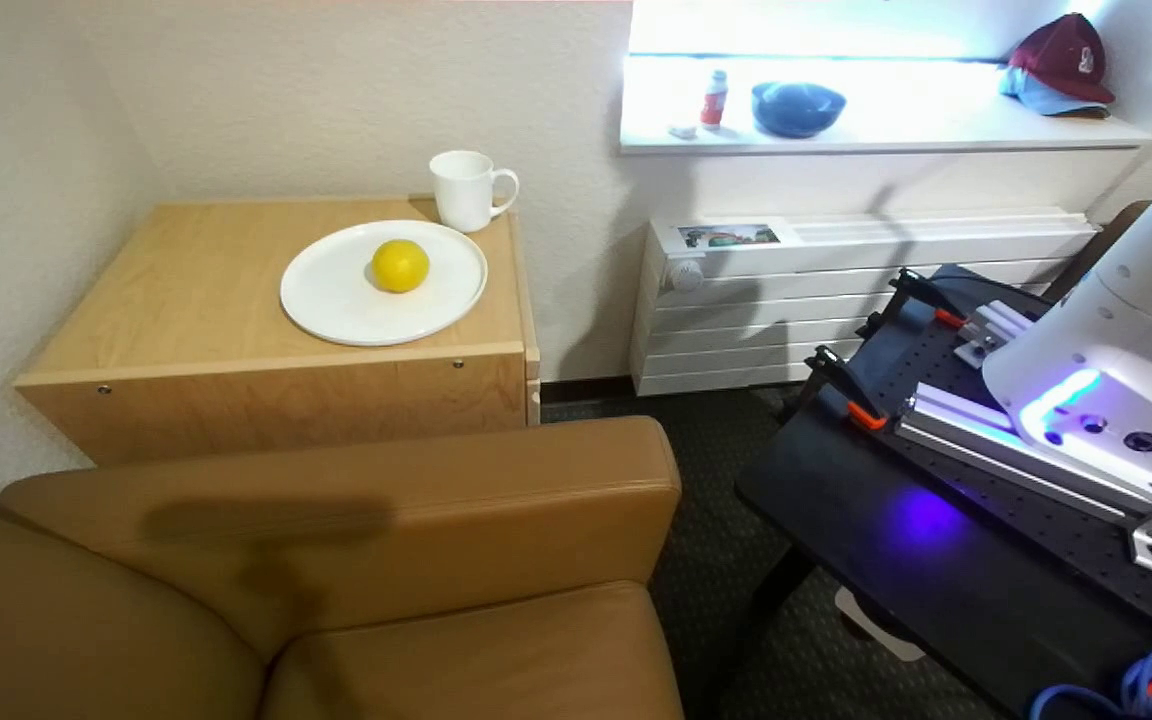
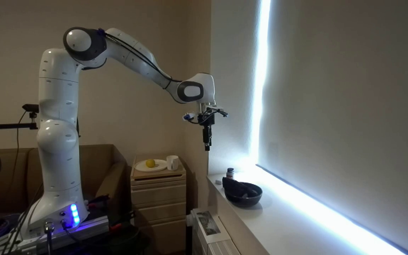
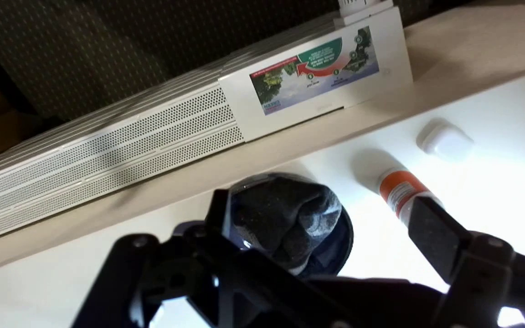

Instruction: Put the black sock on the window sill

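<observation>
The black sock point(image 3: 280, 214) lies bunched in the dark bowl point(image 2: 244, 202) on the window sill point(image 2: 278, 226), part of it rising over the rim, so a grasp set too low or off-centre would likely catch that rim too and tip or drag the bowl. The gripper point(image 2: 207, 147) hangs above, its 2 jaws spread wide and holding nothing; in the wrist view 1 jaw overlaps the red-labelled bottle point(image 3: 401, 189), which a badly aligned descent could topple. With the bowl so near the sill's front edge, a loose pinch could let the sock slip toward the radiator point(image 3: 153, 148).
</observation>
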